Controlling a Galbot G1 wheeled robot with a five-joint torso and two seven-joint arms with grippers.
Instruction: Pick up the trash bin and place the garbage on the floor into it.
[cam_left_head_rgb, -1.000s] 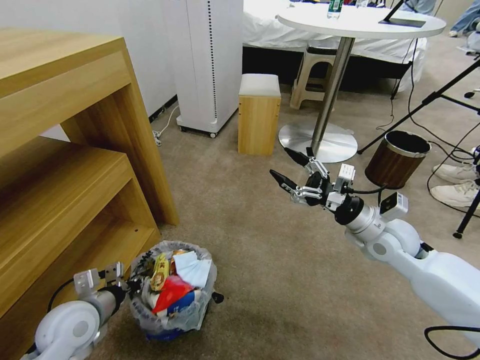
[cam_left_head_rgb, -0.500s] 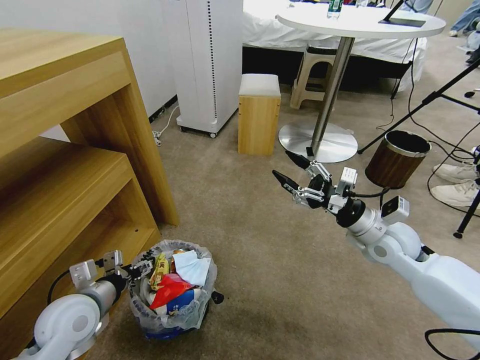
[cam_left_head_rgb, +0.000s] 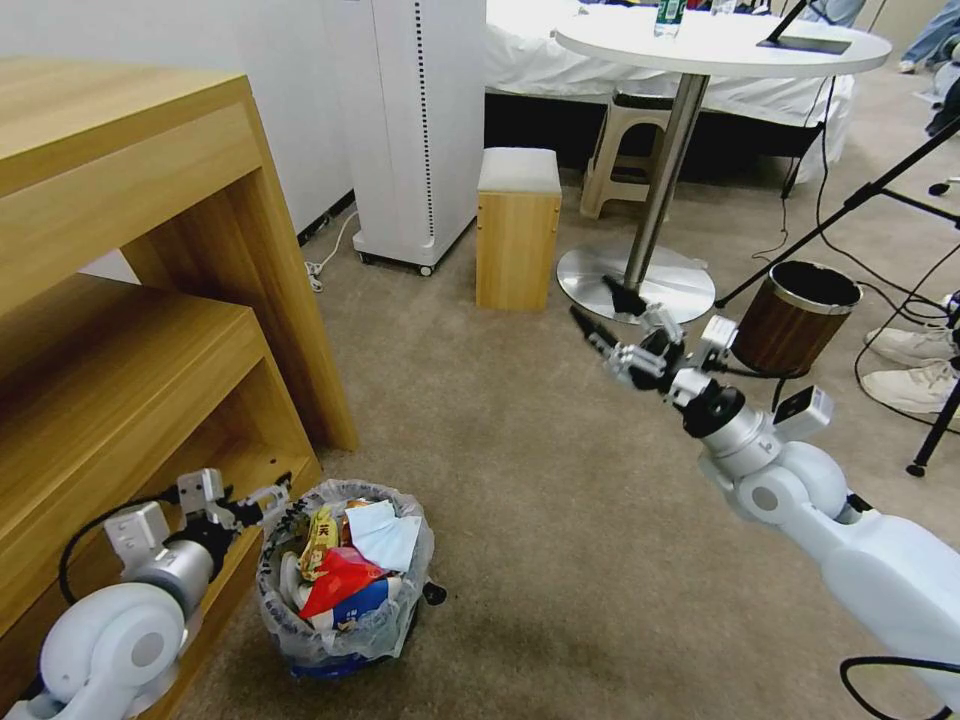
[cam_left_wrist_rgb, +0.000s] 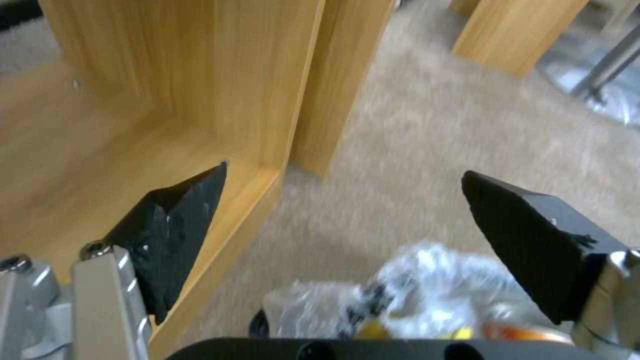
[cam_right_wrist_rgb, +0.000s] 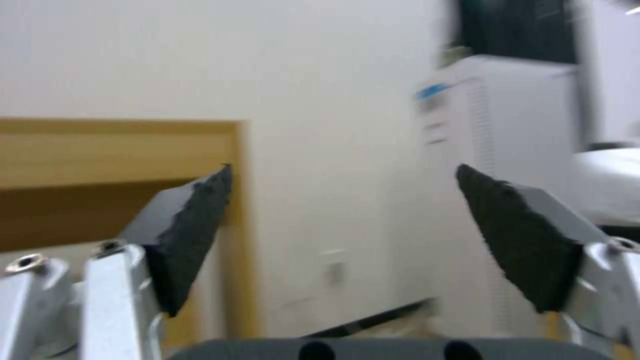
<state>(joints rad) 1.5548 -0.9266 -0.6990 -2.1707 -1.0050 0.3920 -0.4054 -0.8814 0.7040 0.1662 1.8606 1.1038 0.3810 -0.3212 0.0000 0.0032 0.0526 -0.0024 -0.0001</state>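
1. Lower left of the head view: the small round trash bin (cam_left_head_rgb: 345, 580), lined with a crinkly translucent white plastic bag, stands upright on the beige short-pile carpet floor (cam_left_head_rgb: 560, 520), just beside the bottom corner of the light wooden shelf unit (cam_left_head_rgb: 130, 330).
2. Inside the bin, filling it to the rim: the garbage (cam_left_head_rgb: 345, 560), a heap that includes a white tissue, a red wrapper, a yellow wrapper and a blue-white paper cup.
3. Lower left, just beside the bin's rim: the left gripper (cam_left_head_rgb: 275, 497), its fingers spread apart and holding nothing. From the left wrist view the two black fingertips (cam_left_wrist_rgb: 183, 220) stand wide, with the bag's plastic (cam_left_wrist_rgb: 427, 280) low between them and the shelf's bottom board behind.
4. Centre right of the head view: the right gripper (cam_left_head_rgb: 605, 308), raised well above the carpet on its white arm, fingers apart and empty. The right wrist view shows both black pads (cam_right_wrist_rgb: 193, 225) separated, facing a white wall.
5. Upper right: a brown wood-look bin with a metal rim (cam_left_head_rgb: 793, 316) stands near the round metal foot of a white pedestal table (cam_left_head_rgb: 720, 45); a wooden stool with a white top (cam_left_head_rgb: 518, 225) stands to the left of that foot.
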